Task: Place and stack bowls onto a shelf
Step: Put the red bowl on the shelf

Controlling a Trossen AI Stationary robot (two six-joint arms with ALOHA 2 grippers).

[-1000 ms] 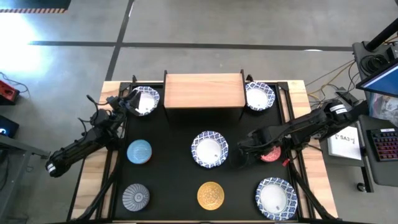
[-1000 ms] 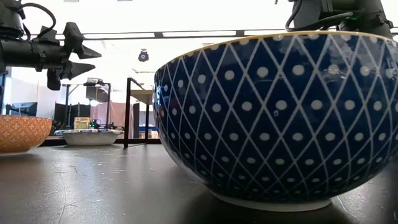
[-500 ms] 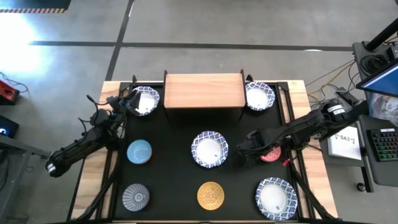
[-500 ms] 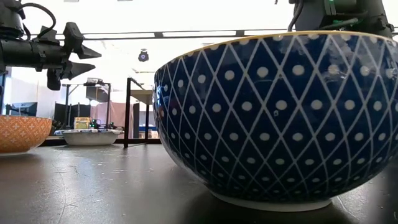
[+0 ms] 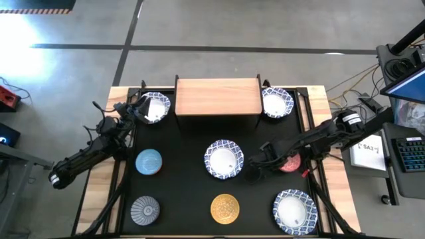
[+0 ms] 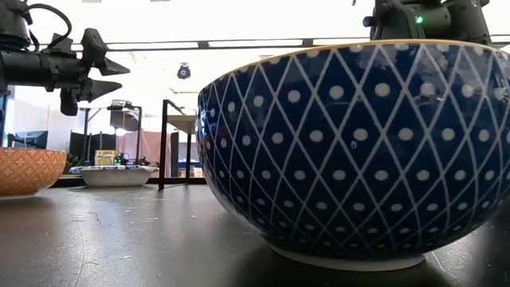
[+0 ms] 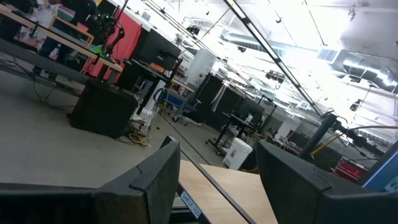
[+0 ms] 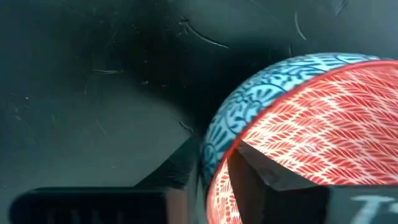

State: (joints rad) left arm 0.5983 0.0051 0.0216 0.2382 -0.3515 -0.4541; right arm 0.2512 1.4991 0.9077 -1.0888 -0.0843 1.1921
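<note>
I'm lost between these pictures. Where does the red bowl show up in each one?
High view: the red bowl sits right of centre, partly under the right arm.
Low view: not visible; the big blue dotted bowl fills that side.
Left wrist view: not in it.
Right wrist view: close up, red inside and blue outside.
Shared landmark: the right gripper, straddling the bowl's rim.

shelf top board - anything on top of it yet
Nothing shows on the shelf; in the high view its wooden top is bare. The space beneath is covered by the board, so anything there cannot be seen. A white bowl sits on the table beside it.
</note>
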